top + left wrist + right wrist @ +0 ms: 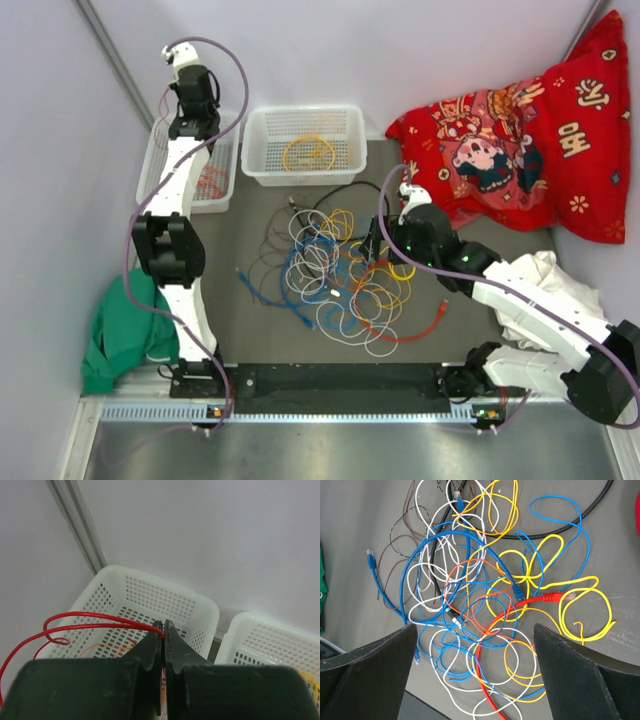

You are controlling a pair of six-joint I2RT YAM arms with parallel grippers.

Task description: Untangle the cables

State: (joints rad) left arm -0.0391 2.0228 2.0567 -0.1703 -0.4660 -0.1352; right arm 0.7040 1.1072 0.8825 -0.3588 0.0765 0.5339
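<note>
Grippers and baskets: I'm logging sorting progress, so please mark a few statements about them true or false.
1. The left gripper is shut on a red wire. True.
2. The right gripper is clamped shut. False: it is open above the tangle, holding nothing.
3. The right-hand basket contains a yellow cable. True.
4. The left gripper hangs over the tangle. False: it is above the left-hand basket.

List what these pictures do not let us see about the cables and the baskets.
- Left wrist view: the left gripper, shut on the red wire, hides the left basket floor nearest it. The wire leaves the left edge.
- Right wrist view: the open right gripper fingers hide the pile at its lower corners. The black cable leaves the top edge.
- Top view: crossings in the pile are too small.
</note>
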